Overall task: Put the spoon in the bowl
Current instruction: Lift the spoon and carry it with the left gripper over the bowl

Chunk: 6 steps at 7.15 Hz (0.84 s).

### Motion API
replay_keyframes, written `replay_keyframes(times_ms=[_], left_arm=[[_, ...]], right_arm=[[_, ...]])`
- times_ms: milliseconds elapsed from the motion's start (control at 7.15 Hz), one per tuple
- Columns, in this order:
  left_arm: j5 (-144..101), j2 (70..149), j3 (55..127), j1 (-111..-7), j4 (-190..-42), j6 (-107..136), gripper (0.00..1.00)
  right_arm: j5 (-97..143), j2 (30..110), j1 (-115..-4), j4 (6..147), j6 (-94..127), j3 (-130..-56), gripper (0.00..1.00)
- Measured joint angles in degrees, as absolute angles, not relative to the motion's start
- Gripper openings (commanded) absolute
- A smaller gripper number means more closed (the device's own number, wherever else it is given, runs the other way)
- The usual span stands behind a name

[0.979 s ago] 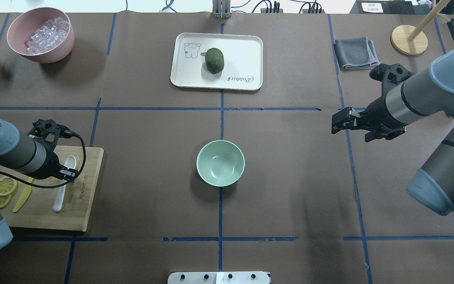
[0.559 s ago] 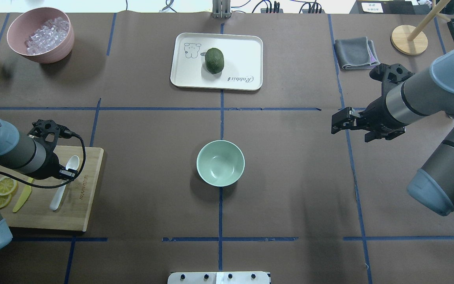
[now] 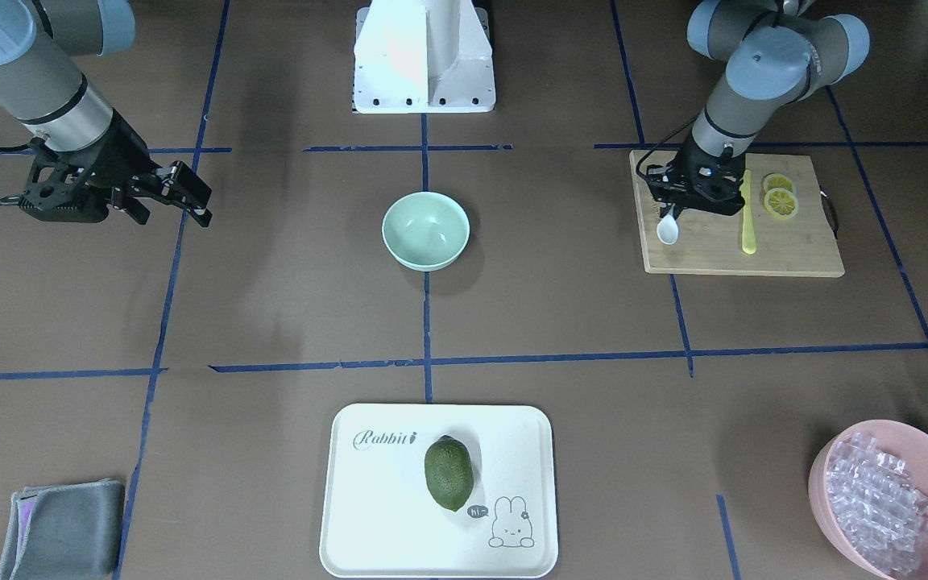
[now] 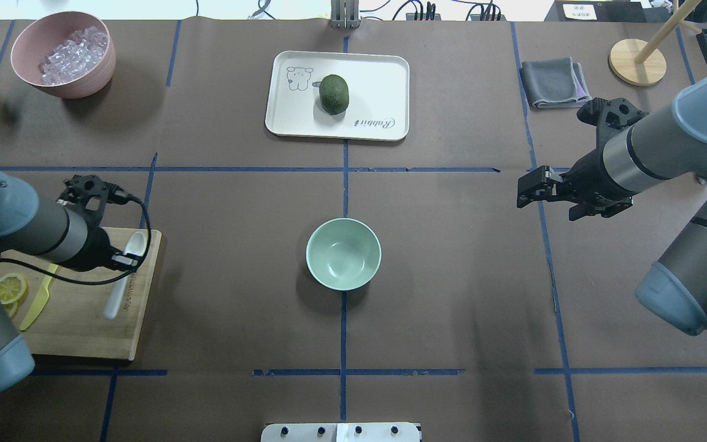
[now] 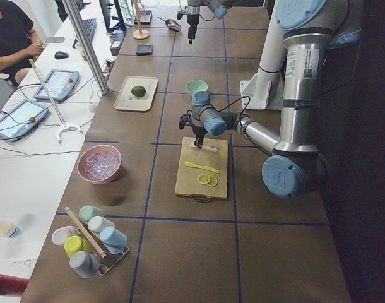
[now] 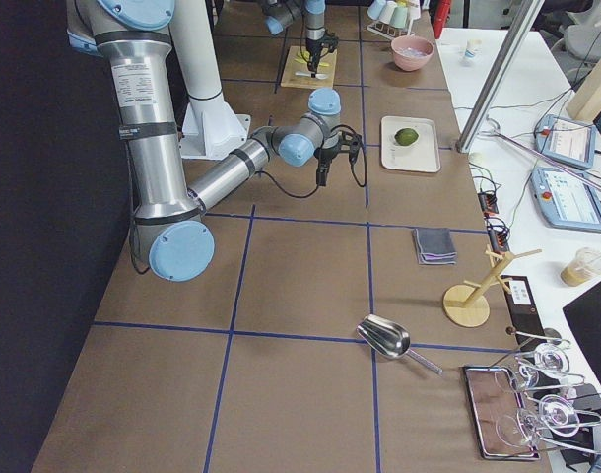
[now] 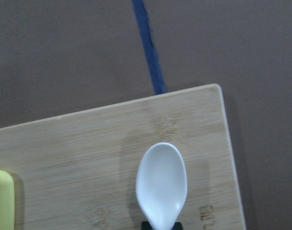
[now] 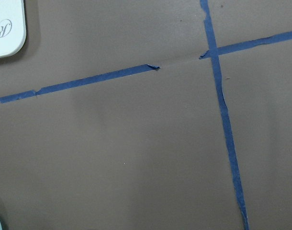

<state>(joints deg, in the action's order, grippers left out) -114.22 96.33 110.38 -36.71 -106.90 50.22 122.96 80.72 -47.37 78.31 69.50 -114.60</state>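
Observation:
The white plastic spoon (image 4: 119,283) is held at its handle by my left gripper (image 4: 123,261), which is shut on it over the right edge of the wooden cutting board (image 4: 77,334). The left wrist view shows its scoop (image 7: 162,184) hanging a little above the board (image 7: 88,158). In the front view the spoon's scoop is over the board, near its left edge. The mint-green bowl (image 4: 343,253) stands empty at the table's middle, well to the right of the spoon. My right gripper (image 4: 522,191) is open and empty, hovering far right of the bowl (image 3: 425,230).
A yellow knife (image 4: 37,304) and lemon slices (image 4: 10,288) lie on the board. A pink bowl of clear cubes (image 4: 62,55) is at the back left. A white tray (image 4: 384,73) with an avocado (image 4: 334,94), a grey cloth (image 4: 555,83) and a wooden stand (image 4: 637,61) are at the back.
My left gripper has moved right and slightly away from me with the spoon, carrying it towards the board's right edge. The right arm has barely moved.

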Motion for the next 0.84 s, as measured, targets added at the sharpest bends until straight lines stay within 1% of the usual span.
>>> replay_keyframes(times_ms=[420, 559, 839], left_arm=[[-116.6, 115.8, 109.0, -35.8, -91.9, 54.8, 0.0], [-116.7, 121.3, 106.5, -34.8, -89.8, 57.1, 0.0], [-116.7, 130.2, 99.0, -32.2, -89.2, 60.3, 0.02]], right_arm=[[123.0, 81.6, -48.9, 78.3, 69.3, -114.5, 1.0], [123.0, 81.7, -49.1, 78.3, 69.3, -114.5, 1.0], [122.9, 81.8, -49.2, 78.3, 69.3, -114.4, 1.0]])
